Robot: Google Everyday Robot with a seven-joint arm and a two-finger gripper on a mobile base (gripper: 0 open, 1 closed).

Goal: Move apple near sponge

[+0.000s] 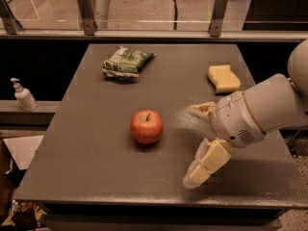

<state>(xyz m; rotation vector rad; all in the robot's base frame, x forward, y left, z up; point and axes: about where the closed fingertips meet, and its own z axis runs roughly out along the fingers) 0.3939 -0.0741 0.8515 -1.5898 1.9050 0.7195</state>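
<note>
I see my gripper (190, 146), fingers spread wide apart, just right of the apple (147, 126) without touching it; the sponge (224, 78) lies far right.

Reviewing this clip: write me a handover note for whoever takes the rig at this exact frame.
Gripper: open, holding nothing, low over the table just right of the apple, fingers spread toward it.
Apple: mid-table, stem up, not touched.
Sponge: far right part of the table, well apart from the apple.
Green snack bag: far left part, not involved.
Done: nothing grasped or moved yet.
Left: close on the apple, carry it beside the sponge, release.
</note>
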